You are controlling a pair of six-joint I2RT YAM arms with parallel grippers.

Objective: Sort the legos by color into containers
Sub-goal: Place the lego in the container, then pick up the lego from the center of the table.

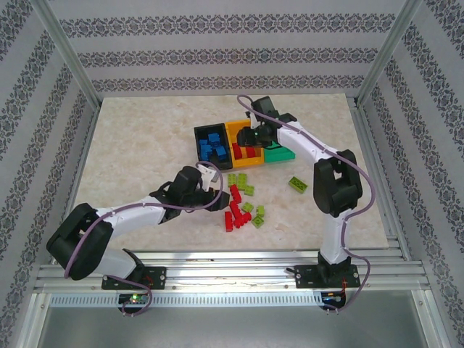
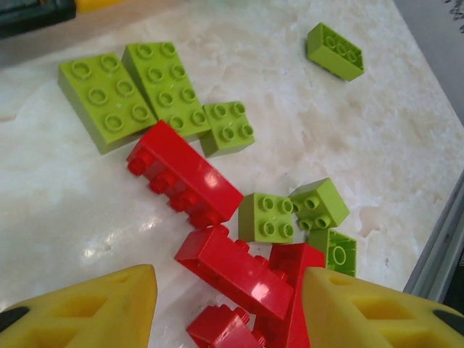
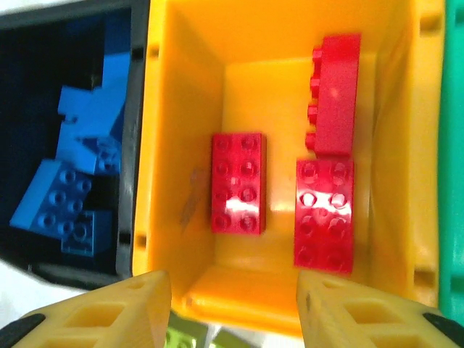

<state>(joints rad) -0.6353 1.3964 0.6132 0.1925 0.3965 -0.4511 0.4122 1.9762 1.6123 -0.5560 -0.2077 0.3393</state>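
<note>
Left jaws: spread apart above loose red bricks (image 2: pixel 185 174).
Right jaws: spread apart over orange-yellow bin (image 3: pixel 181 109) holding three red bricks (image 3: pixel 238 183).

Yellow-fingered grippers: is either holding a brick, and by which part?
Nothing held. Left gripper is open over red plastic bricks; right gripper open over the orange-yellow plastic bin.

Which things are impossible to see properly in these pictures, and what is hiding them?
Green bin: top view, the right arm covers most of it, contents hidden.
Blue bricks in the black bin: right wrist view, dark, blurred, cut by the left edge; number unclear.
Lowest red bricks: left wrist view, partly hidden behind the right pincer and cut by the bottom edge.
</note>
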